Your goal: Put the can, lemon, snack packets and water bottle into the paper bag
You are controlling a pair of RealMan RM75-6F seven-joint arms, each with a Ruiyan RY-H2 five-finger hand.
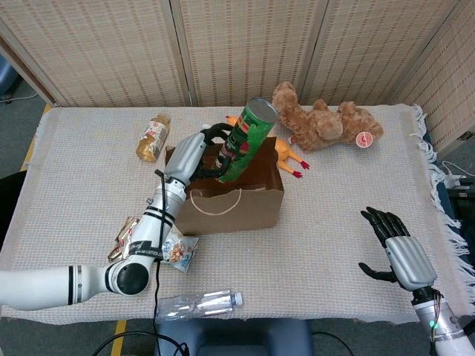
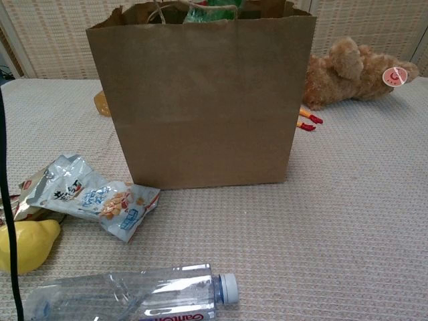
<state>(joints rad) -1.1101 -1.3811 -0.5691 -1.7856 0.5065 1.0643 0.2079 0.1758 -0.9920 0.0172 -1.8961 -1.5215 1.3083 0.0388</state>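
The left robot hand (image 1: 210, 150) releases a green can (image 1: 246, 139), tilted over the open mouth of the paper bag (image 1: 236, 200) near the tabletop's far edge, likely so it can slide in. The right robot hand (image 1: 391, 241) waits empty, fingers spread, by the near right corner. Snack packets (image 2: 87, 194), lemon (image 2: 23, 244) and water bottle (image 2: 134, 294) lie along the near left edge.

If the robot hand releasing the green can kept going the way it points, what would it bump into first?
The left robot hand releases the tilted green can above the open paper bag and reaches toward the far right. Going on, it would probably meet the teddy bear first, though its height above the table is unclear.
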